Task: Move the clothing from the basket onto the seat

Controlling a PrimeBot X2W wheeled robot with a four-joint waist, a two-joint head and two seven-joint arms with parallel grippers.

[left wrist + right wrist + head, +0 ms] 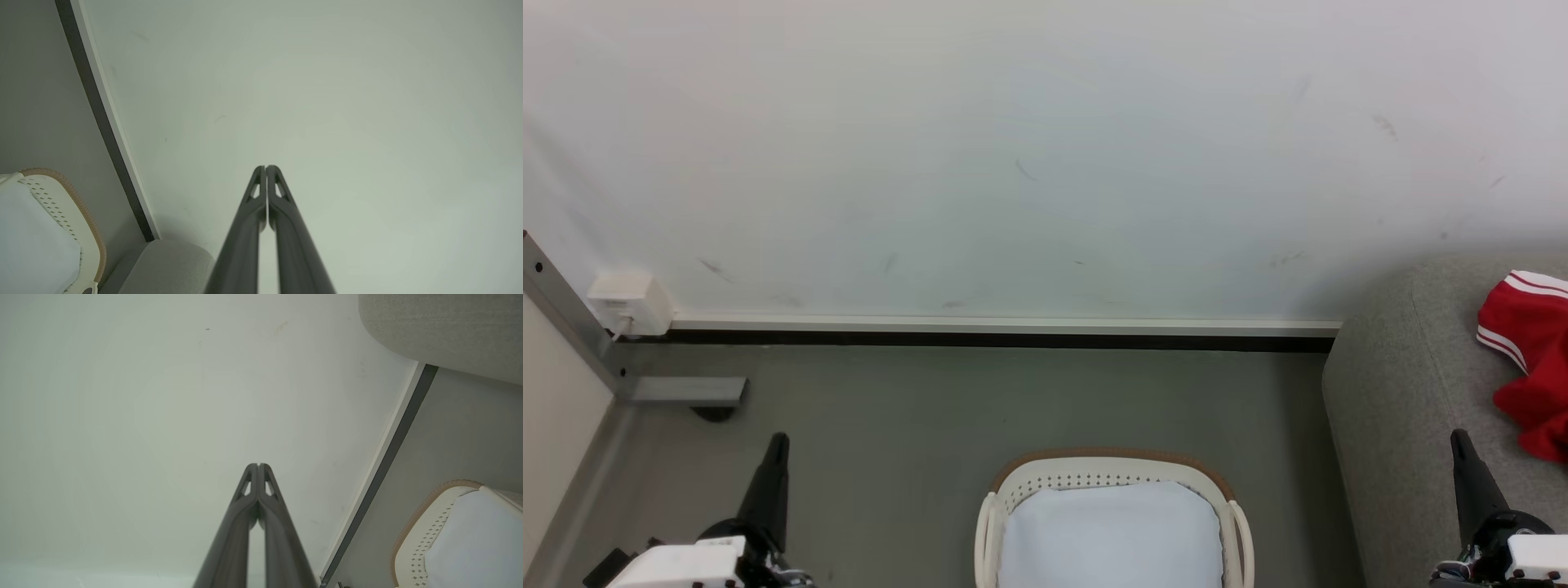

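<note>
Here, the clothing, a red garment with white stripe trim, lies crumpled on the seat at your right, while the basket on the floor between the arms shows its plain white lining and no red. Judge the fabric light, soft and limp, likely to sag and drag when lifted, so take any pinch at a bunched fold, not a flat panel. The left end effector and the right end effector each have their fingers pressed together on nothing, both aimed at the wall.
</note>
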